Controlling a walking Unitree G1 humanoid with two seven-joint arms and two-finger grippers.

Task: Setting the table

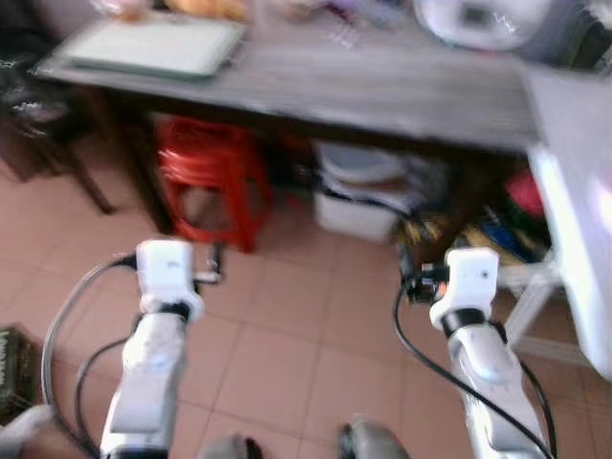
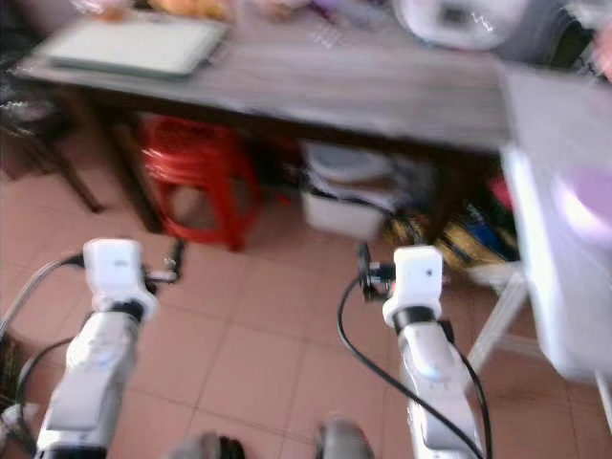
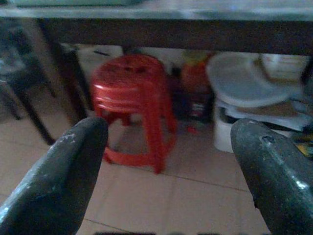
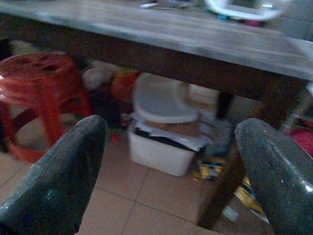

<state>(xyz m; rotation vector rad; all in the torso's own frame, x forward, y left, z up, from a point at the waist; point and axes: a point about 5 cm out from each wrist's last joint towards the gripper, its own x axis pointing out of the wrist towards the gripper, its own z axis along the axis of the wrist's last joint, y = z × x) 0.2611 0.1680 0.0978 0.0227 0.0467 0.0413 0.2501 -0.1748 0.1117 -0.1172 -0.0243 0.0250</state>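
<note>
The left gripper (image 3: pixel 168 171) has its two black fingers spread wide with nothing between them, and the right gripper (image 4: pixel 171 171) is spread just as wide and equally empty. Both hang over the tiled floor (image 1: pixel 287 363), held out in front of the robot on its silver arms, short of the table's near edge and about level with its top.

Past the left gripper's fingers stands a red plastic stool (image 3: pixel 134 105) under the table, near one dark table leg. Past the right gripper's fingers sits a white bin (image 4: pixel 161 147) stuffed with papers and topped by a pale lid (the clutter beside it is too blurred to name).

The long wooden table (image 1: pixel 382 86) runs across the head views above these. On its left end lies a pale flat tray (image 1: pixel 153 43), and toward the right end sits a white rounded appliance (image 1: pixel 478 19). A white piece of furniture (image 1: pixel 579 239) stands at the right edge.
</note>
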